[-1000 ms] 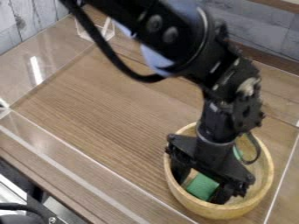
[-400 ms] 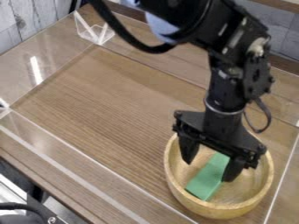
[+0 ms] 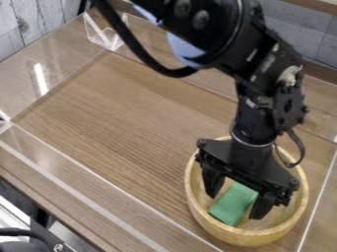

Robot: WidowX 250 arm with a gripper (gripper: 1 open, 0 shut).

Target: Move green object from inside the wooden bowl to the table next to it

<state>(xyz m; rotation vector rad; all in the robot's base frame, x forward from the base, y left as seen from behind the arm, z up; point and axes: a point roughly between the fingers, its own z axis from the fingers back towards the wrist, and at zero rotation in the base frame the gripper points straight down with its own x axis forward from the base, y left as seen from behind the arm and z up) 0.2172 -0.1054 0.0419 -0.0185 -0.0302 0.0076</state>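
Observation:
The green object (image 3: 235, 205) lies flat inside the wooden bowl (image 3: 208, 220), which sits on the table (image 3: 118, 118) near its front right corner. My gripper (image 3: 238, 198) reaches down into the bowl from above and stands open. Its two black fingers (image 3: 207, 187) straddle the green block, one on each side. I cannot tell whether the fingers touch the block. The black arm hides the far part of the bowl.
Clear acrylic walls (image 3: 53, 162) line the table's edges, with one running close in front of the bowl. A small clear acrylic bracket (image 3: 102, 35) stands at the back left. Open wood-grain surface stretches to the left of the bowl.
The gripper has sunk lower into the bowl, so its open fingers now sit around the green block. The block and the bowl have stayed in place.

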